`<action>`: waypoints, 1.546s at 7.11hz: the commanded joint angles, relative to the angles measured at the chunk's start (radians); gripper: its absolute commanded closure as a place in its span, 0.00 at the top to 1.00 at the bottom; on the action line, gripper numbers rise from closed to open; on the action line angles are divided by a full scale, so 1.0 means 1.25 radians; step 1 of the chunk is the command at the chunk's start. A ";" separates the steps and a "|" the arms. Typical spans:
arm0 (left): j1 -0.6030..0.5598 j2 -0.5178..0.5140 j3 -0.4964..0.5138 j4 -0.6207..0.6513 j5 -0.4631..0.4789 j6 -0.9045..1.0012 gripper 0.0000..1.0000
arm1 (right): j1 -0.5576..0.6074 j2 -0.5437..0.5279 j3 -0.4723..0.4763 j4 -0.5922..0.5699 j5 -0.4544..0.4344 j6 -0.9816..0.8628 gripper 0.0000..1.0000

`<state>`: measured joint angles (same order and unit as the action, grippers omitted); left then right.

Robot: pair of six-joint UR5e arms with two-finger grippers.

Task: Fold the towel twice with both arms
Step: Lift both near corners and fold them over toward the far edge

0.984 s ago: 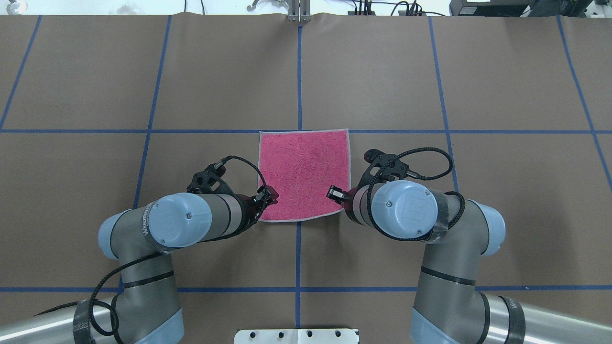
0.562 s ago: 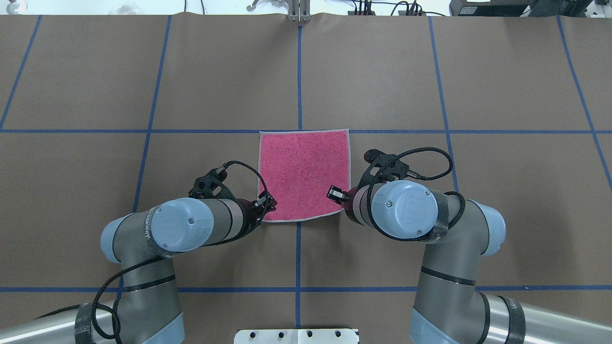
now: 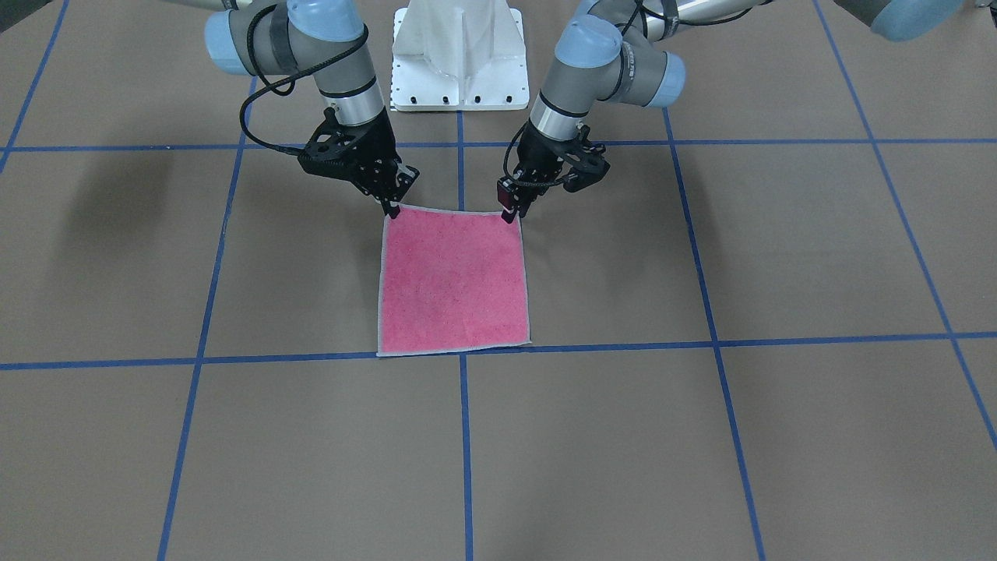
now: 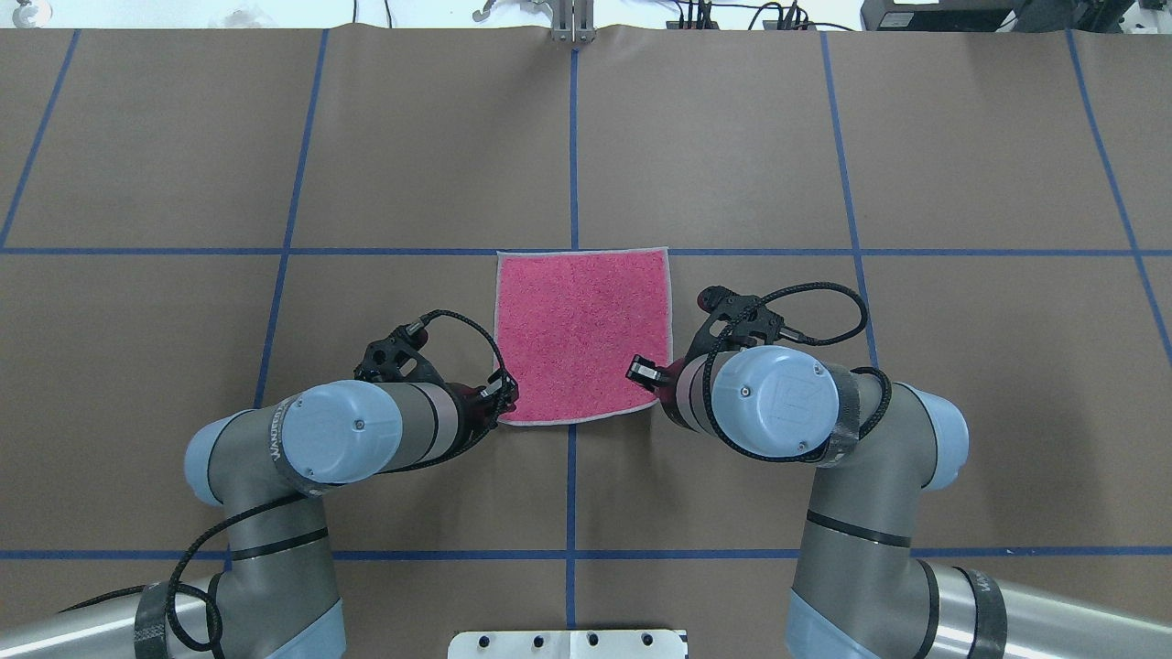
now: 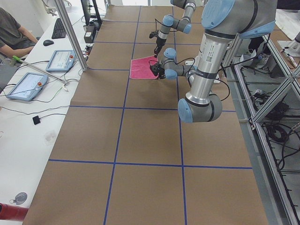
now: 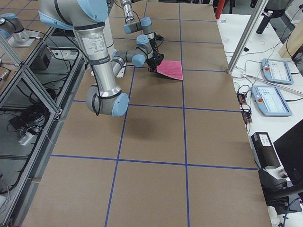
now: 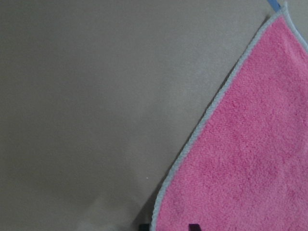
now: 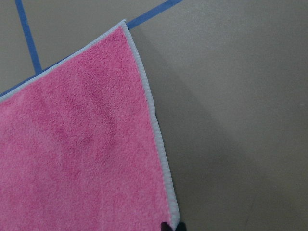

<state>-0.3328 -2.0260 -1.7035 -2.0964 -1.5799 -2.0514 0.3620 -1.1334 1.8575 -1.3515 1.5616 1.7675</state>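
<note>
The towel [image 4: 581, 334] lies unfolded on the counter [image 4: 412, 165], one near corner held up, pink face up, with pale edging all round. The left arm [image 4: 339, 444] and the right arm [image 4: 778, 412] bend down to its two near corners. The left hand [image 3: 510, 214] has its tips apart, astride the edging. The right hand [image 3: 392, 209] pinches the edging, and that corner is drawn slightly inward.

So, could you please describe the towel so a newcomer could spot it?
Find the brown table gridded with blue tape and look at its middle. The towel lies spread there, near corners at the left gripper and right gripper, the right one lifted; it alone is bright pink, square, with pale stitched edging.
</note>
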 commanded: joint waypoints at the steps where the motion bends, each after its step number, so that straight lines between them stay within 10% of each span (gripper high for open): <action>1: 0.000 0.008 -0.003 0.002 0.000 0.000 0.25 | 0.000 0.000 -0.001 0.000 0.000 0.001 0.11; 3: 0.001 0.007 -0.003 0.002 0.000 0.000 0.00 | 0.000 0.000 0.000 0.000 0.000 0.001 0.11; 11: -0.098 -0.037 -0.046 0.057 -0.007 0.000 0.00 | 0.122 0.038 -0.036 0.009 0.136 0.072 0.11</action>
<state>-0.4154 -2.0648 -1.7729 -2.0254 -1.5875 -2.0522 0.4814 -1.1151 1.8596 -1.3437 1.7033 1.8408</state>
